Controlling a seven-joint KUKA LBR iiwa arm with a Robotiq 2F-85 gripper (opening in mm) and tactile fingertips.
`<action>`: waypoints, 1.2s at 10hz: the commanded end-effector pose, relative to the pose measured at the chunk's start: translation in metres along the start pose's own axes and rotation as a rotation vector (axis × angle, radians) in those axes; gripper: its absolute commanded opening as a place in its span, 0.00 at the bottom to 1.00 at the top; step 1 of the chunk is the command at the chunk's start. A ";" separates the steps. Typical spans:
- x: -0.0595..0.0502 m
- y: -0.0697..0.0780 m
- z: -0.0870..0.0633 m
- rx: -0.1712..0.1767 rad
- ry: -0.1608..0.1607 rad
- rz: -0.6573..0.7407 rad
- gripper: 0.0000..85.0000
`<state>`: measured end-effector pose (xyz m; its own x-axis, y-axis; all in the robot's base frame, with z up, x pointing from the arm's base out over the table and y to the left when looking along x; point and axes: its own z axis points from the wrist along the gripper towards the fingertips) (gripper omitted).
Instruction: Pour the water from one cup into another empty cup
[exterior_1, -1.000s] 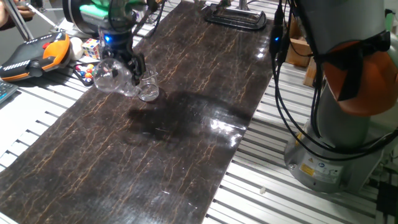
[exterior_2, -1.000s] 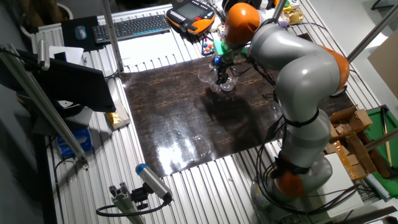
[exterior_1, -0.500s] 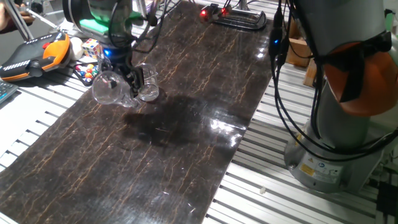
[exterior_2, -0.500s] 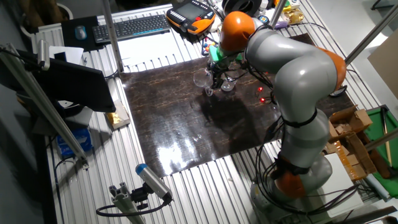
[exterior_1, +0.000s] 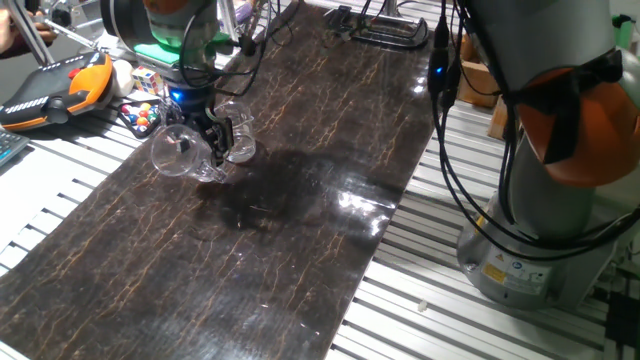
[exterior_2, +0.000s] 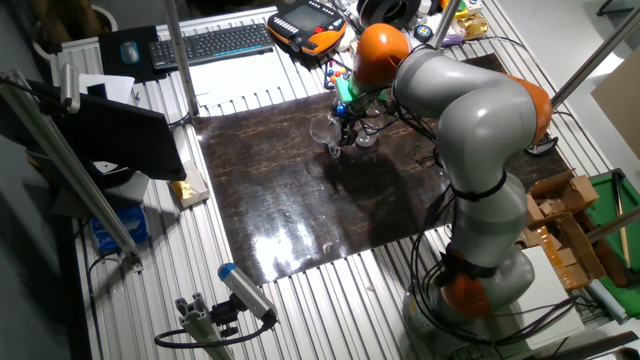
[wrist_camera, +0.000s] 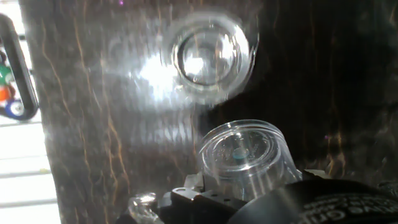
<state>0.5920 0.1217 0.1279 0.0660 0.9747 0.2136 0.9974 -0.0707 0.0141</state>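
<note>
The one cup (exterior_1: 181, 153), the wider clear glass with a handle, hangs tilted just above the dark mat (exterior_1: 300, 200), its mouth turned to the left. My gripper (exterior_1: 214, 137) is shut on its right side. The other fixed view shows this cup (exterior_2: 325, 131) left of the gripper (exterior_2: 343, 124). In the hand view it (wrist_camera: 245, 155) sits close under the camera. Another empty cup (exterior_1: 239, 148), smaller and narrower, stands upright on the mat right beside the gripper, also visible as the small cup (exterior_2: 366, 137) and from above (wrist_camera: 208, 56). I cannot make out the water.
An orange teach pendant (exterior_1: 55, 88) and small coloured toys (exterior_1: 140, 105) lie off the mat's left edge. A black clamp (exterior_1: 380, 25) sits at the mat's far end. The arm's base (exterior_1: 540, 230) and cables (exterior_1: 450, 150) stand to the right. A keyboard (exterior_2: 212, 44) lies beyond.
The gripper has shifted with the wider cup a little away from the smaller cup and lower toward the mat. The smaller cup has stayed in place.
</note>
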 end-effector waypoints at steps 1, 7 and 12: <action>0.000 0.000 0.002 0.001 0.015 0.002 0.01; -0.002 0.001 0.008 -0.005 -0.005 -0.021 0.01; -0.002 0.001 0.008 0.015 0.020 -0.031 0.01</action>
<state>0.5936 0.1212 0.1192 0.0336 0.9721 0.2320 0.9993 -0.0360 0.0061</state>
